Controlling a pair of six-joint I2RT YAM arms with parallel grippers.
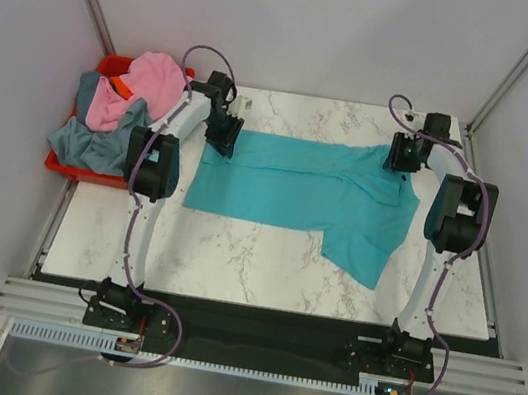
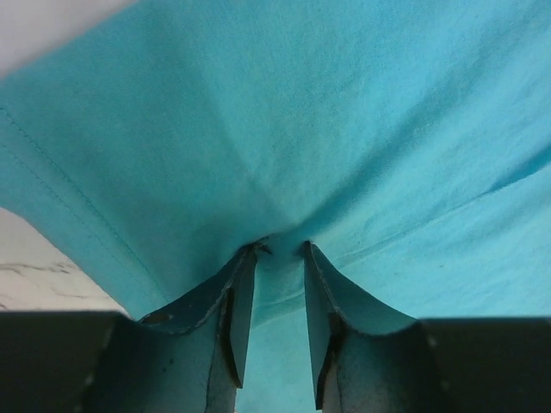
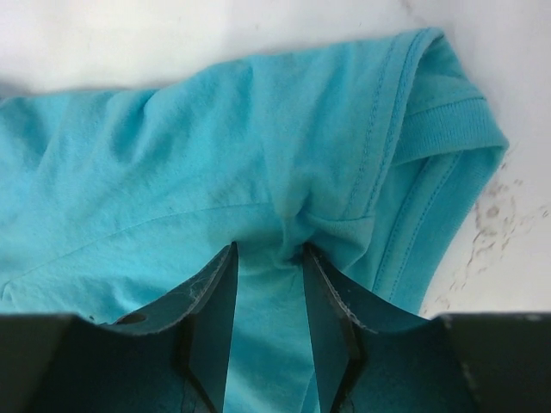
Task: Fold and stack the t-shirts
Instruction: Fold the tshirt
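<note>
T-shirt (image 1: pixel 296 188) on table (image 1: pixel 233 263); bin (image 1: pixel 112 62) with shirts (image 1: pixel 115 117) left

Seen from above, the left gripper (image 1: pixel 223 138) covers the left end of the teal shirt (image 1: pixel 296 188), and the right gripper (image 1: pixel 403 160) covers its upper right corner (neither shows its jaws from up there). At upper left the bin (image 1: pixel 112 63) is mostly buried under the pile (image 1: pixel 116 112). Only bits of red rim show, and the number of shirts cannot be told. Both wrist views cut the shirt off at the frame edges.
</note>
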